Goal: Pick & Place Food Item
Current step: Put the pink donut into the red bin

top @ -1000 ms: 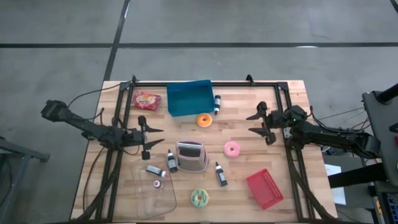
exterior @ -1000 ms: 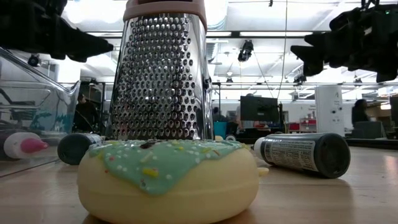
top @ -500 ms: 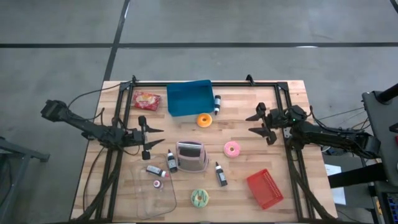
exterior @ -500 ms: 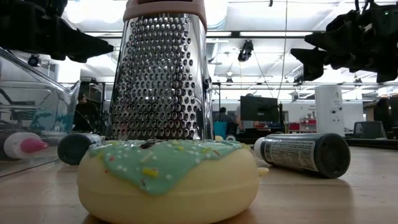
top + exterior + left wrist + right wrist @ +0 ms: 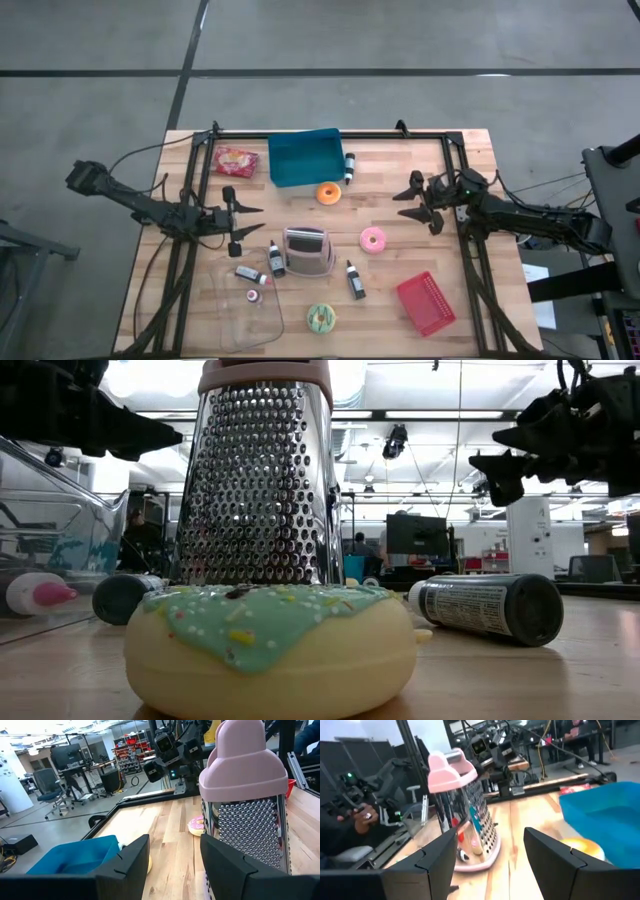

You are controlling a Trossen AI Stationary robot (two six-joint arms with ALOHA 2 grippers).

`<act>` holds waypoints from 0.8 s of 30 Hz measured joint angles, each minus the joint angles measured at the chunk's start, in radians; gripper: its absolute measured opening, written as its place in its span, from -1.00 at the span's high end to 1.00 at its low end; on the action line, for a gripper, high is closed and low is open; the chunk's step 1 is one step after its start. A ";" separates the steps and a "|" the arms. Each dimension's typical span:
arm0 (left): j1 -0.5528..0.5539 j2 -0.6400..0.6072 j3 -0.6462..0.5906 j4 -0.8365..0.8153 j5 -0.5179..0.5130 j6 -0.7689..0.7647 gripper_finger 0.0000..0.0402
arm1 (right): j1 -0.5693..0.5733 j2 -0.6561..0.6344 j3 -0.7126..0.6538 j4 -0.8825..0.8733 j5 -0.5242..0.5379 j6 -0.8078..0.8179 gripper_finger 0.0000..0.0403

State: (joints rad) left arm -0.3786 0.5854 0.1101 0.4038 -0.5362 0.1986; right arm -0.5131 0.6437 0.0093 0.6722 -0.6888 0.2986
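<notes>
Grippers first: we are seeing the right gripper [image 5: 412, 202] hanging over the right part of the table [image 5: 400, 160] with its fingers spread apart and nothing between them. It is pointing toward the middle of the table. The left gripper [image 5: 243, 224] is waiting over the left part, also spread and empty, pointing toward the grater [image 5: 308, 251].

Nearest to the right gripper, we are finding the pink donut [image 5: 373, 239], lying flat on the wood, a little toward the front edge from it. It is round, so we cannot give it a long axis or a direction. The orange donut [image 5: 329, 193] is lying flat just beside the blue bin [image 5: 305, 157], and the green-frosted donut [image 5: 321, 318] is resting near the front edge.

Between the two grippers the grater is standing upright, with a dark bottle [image 5: 276, 259] just beside it and another dark bottle [image 5: 355, 280] near its other side. The red basket [image 5: 426, 302] is sitting at the front right, a clear container [image 5: 247, 305] at the front left, and a red snack bag [image 5: 236, 160] beside the blue bin.
</notes>
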 joint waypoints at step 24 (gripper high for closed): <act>0.000 0.000 0.000 0.008 0.000 0.012 0.12 | 0.101 0.050 0.118 -0.382 0.140 -0.148 -0.11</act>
State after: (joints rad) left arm -0.3786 0.5850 0.1101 0.4114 -0.5362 0.2108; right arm -0.4122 0.6936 0.1273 0.2897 -0.5491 0.1501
